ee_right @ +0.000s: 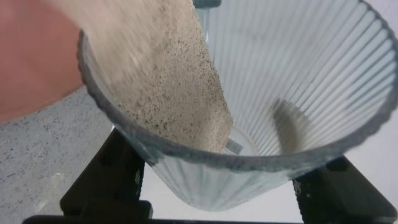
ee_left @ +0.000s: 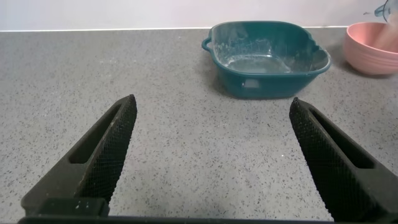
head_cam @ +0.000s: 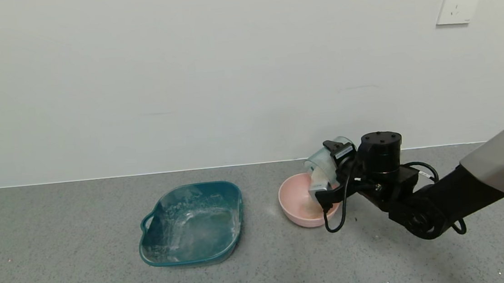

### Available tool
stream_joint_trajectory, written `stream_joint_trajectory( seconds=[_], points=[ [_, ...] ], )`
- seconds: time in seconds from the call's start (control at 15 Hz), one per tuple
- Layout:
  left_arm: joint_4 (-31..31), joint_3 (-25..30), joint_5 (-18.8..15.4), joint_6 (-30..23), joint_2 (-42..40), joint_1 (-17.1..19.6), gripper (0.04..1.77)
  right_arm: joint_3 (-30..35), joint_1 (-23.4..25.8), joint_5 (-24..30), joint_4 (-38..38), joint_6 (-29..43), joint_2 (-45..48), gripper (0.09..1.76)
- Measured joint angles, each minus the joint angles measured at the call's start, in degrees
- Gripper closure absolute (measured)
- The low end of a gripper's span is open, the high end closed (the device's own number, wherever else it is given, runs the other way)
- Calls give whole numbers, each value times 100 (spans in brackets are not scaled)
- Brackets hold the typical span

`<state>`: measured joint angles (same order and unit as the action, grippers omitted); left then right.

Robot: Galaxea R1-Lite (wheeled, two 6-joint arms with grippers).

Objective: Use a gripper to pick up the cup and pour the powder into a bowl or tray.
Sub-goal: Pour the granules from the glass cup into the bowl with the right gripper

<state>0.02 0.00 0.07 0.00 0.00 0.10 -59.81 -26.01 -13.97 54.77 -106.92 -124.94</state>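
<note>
My right gripper (head_cam: 332, 167) is shut on the ribbed pale blue-green cup (head_cam: 322, 165) and holds it tipped on its side over the right rim of the pink bowl (head_cam: 291, 204). In the right wrist view the cup (ee_right: 298, 81) fills the frame, and off-white powder (ee_right: 168, 68) lies along its lower wall toward the mouth, with the pink bowl (ee_right: 31, 62) beyond. A fall of powder (head_cam: 316, 183) shows under the cup's mouth. My left gripper (ee_left: 211, 152) is open and empty, well above the grey table top, out of the head view.
A teal squarish tray (head_cam: 193, 223) with a handle and white powder residue sits left of the bowl; it also shows in the left wrist view (ee_left: 268, 56) beside the pink bowl (ee_left: 373, 46). The white wall runs close behind. A cable loop (head_cam: 338, 218) hangs under the right wrist.
</note>
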Motion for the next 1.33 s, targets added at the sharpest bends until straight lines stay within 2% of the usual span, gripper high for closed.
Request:
stream_joint_trajectory(
  seconds=[1.33],
  points=[
    [0,0,0,0,0,-2,5,83,-96,-50,21,-256,7,51]
  ],
)
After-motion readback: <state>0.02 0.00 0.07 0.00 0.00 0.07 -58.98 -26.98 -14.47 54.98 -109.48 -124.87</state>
